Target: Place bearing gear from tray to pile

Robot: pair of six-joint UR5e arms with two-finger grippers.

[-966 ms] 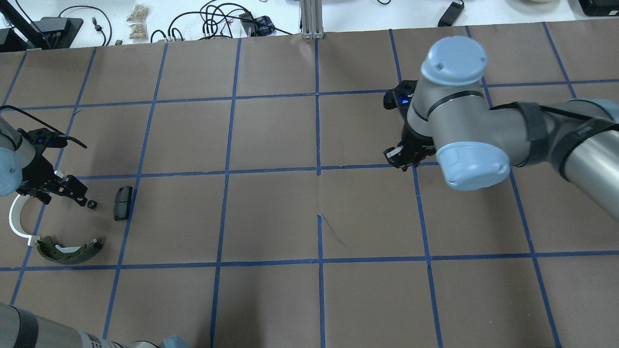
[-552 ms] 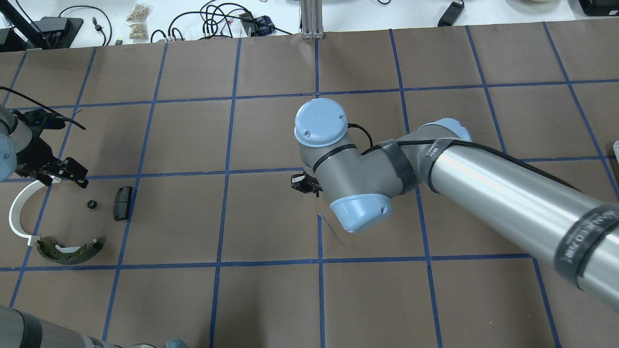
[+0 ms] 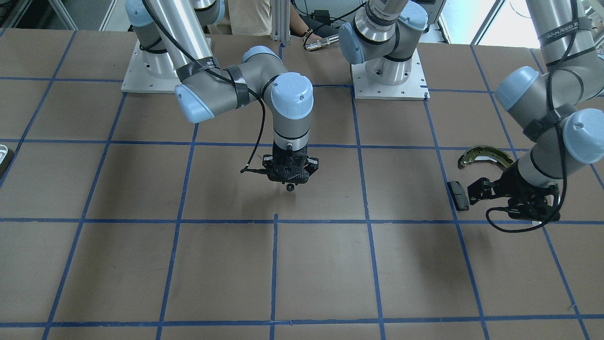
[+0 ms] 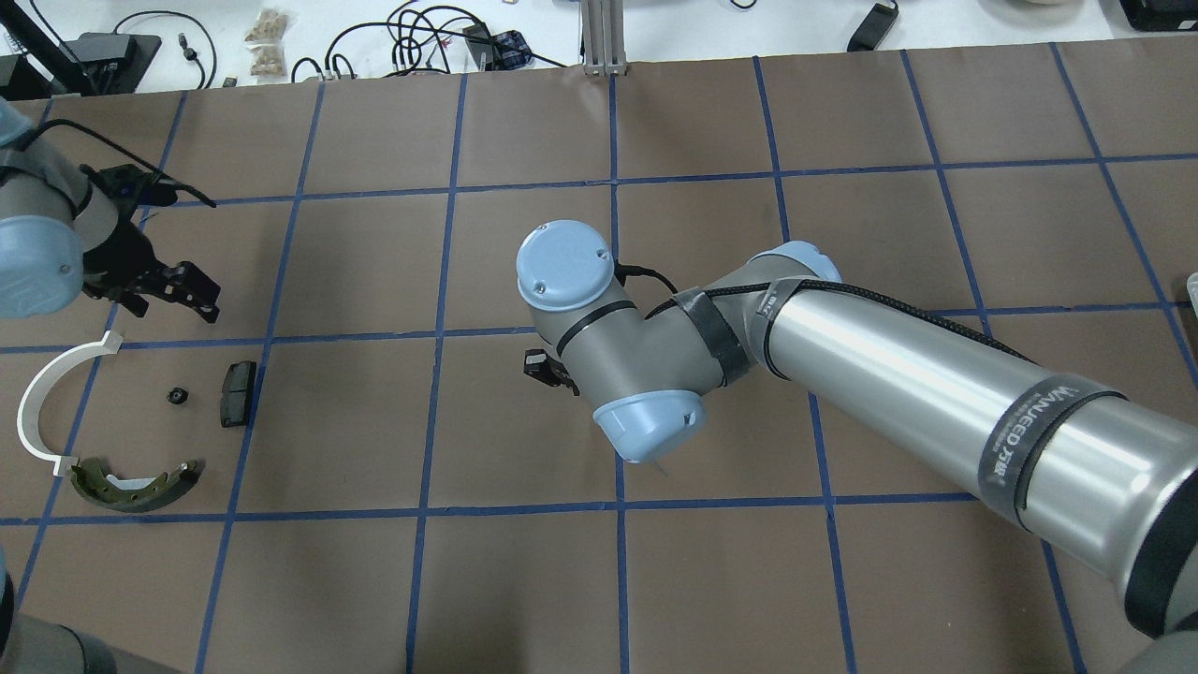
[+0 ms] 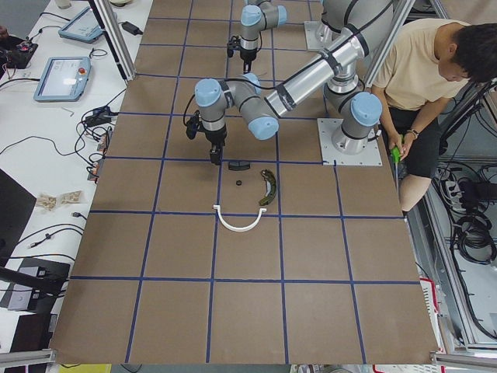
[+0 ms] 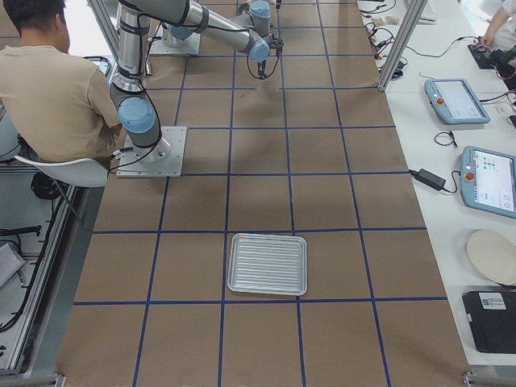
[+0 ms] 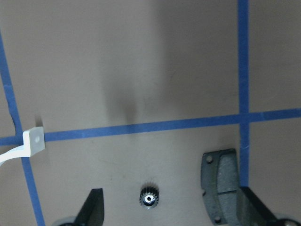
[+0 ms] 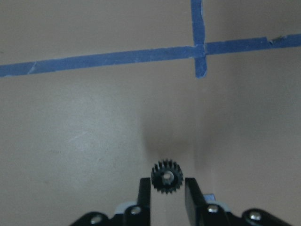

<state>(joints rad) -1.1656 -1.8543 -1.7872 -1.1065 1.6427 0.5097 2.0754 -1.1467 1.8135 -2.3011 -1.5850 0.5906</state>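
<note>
Two of a kind show: one bearing gear (image 8: 167, 177), small, black, toothed, pale at the bore, is pinched in the right tool (image 8: 167, 186) over the mid tabletop (image 4: 524, 580), seemingly clear of it; a second gear (image 7: 149, 198) lies in the pile (image 4: 176, 396) beside one dark pad (image 7: 220, 181), one white arc (image 7: 34, 141), one olive brake shoe (image 4: 140, 498). Left tool (image 7: 171, 205) hangs spread, gripping nothing. One tray (image 6: 234, 264) sits well apart.

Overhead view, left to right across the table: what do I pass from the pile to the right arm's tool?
Thin white plastic arc → small black toothed gear lying loose → dark rectangular pad → right tool, shut on a second black gear. The curved olive metal brake shoe overlaps arc and gear, so it is left out.
</note>
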